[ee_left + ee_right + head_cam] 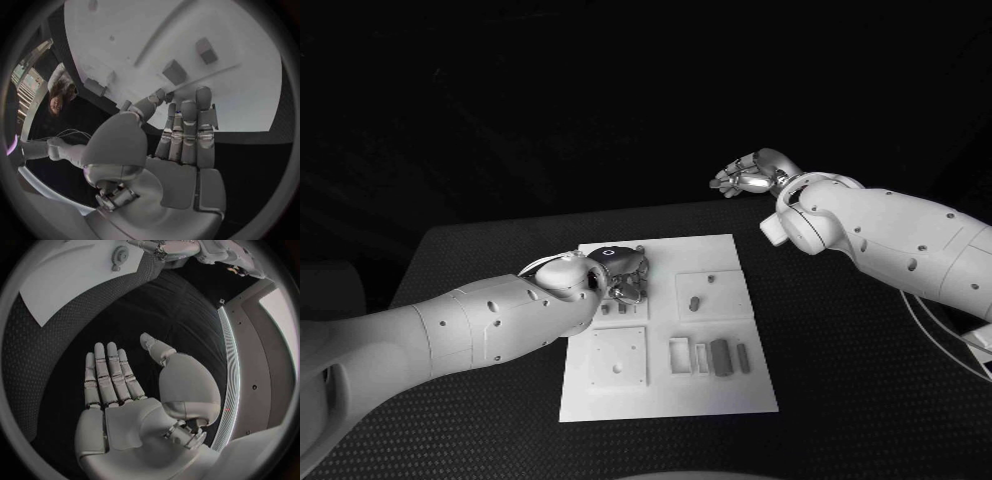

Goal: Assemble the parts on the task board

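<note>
Left arm first: it comes across the dark surface (pixel 473 250) and ends with my left hand (pixel 615 272) over the upper left part of the task board (pixel 733 395). From the head view the hand hides what lies under it, and I cannot tell whether the fingers touch the board. From the left wrist view the fingers (pixel 187 125) lie straight and close together, thumb off to one side, a small dark part visible between it and the fingertips; hand reads as mostly closed, holding no part.

Task board: white plate, middle of the surface, long side running away from me. Square panel (pixel 619 358) at its lower left, a second square panel (pixel 711 295) to the upper right of that. In the lower middle, white slot frames (pixel 679 356) and just beside them two dark upright parts (pixel 721 357), standing close together. The left wrist view shows two small block-shaped parts (pixel 175 71) on the white plate beyond my fingertips, apart from the hand.

Right side: my right hand (pixel 754 174) is raised off past the far right corner of the board, well apart from it, above the black surface. Right wrist view shows the palm flat, fingers (pixel 107 372) stretched out side by side, thumb spread away, nothing in it; open
</note>
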